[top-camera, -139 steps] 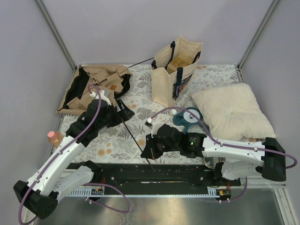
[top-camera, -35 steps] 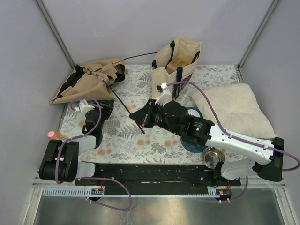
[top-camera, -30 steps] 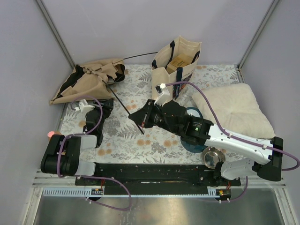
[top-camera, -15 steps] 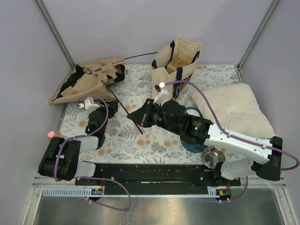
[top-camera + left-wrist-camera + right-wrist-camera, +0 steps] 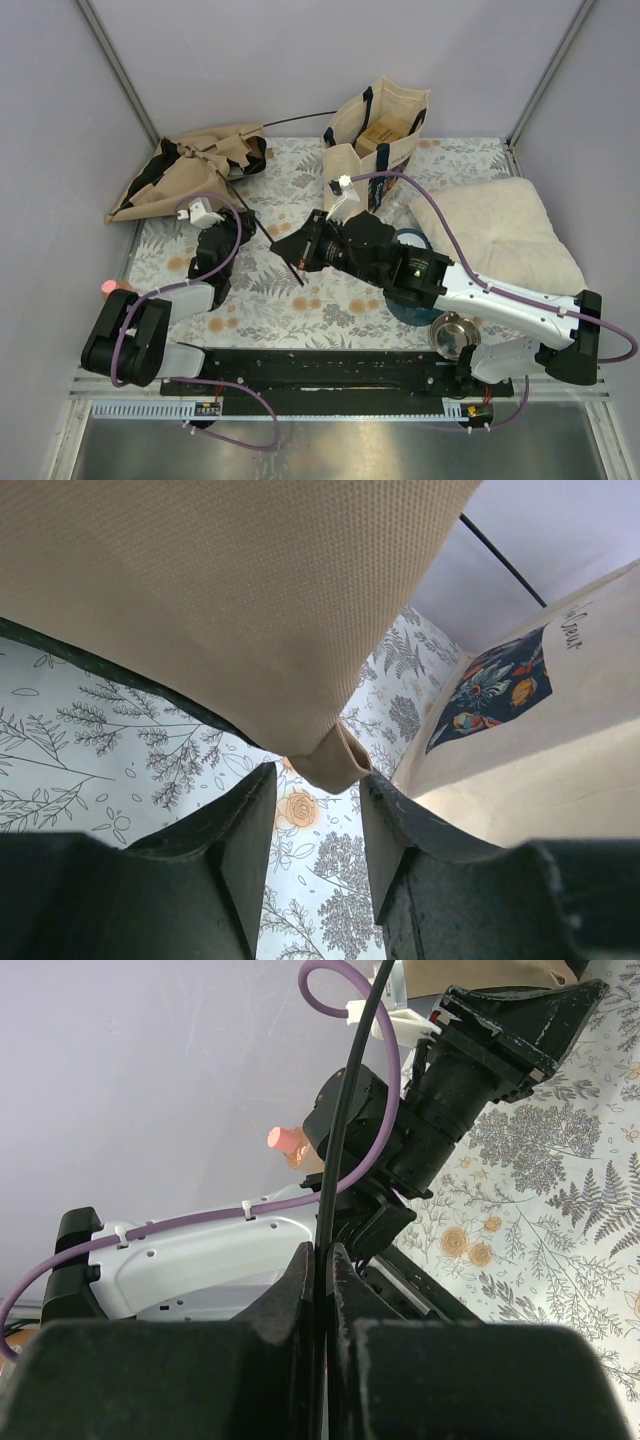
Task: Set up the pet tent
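Pet tent (image 5: 185, 170): tan canvas, black edging.
Pole (image 5: 345, 1110), between the black right fingers (image 5: 296, 1290): black.
Surface (image 5: 270, 300): white, grey fern and orange flower print.
Tote bag (image 5: 350, 180): cream, navy handles.

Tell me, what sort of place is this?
Probably a robot test booth, not a home: plain lilac wall panels in metal framing enclose a floral-covered table, two white robot arms are mounted on a black rail, and a tan canvas pet tent lies collapsed.
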{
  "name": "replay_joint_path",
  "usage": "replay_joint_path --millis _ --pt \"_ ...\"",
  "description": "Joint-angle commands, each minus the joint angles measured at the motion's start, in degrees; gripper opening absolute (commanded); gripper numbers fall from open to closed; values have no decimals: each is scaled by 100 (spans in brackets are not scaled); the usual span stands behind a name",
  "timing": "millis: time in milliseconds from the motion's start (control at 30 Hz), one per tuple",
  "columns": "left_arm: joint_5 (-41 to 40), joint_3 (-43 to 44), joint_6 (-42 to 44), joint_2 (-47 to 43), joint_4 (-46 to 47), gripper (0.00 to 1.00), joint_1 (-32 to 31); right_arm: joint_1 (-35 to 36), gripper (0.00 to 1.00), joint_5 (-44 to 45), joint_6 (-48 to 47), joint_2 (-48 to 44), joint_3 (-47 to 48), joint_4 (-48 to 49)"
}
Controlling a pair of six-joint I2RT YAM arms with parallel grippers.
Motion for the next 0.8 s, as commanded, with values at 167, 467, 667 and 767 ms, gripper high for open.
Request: replay_joint_path --millis 167,467,667,767 --pt "-311 304 25 281 84 24 -9 -53 0 9 -51 -45 209 599" --pt "-355 269 359 -70 -259 0 -9 -53 0 -9 -69 -45 104 634" --pt "162 32 763 -562 -461 0 -9 -53 0 -87 -86 -80 -308 924" --pt "357 -82 869 -905 -724 0 -61 -53 0 -315 -147 -124 -669 1240"
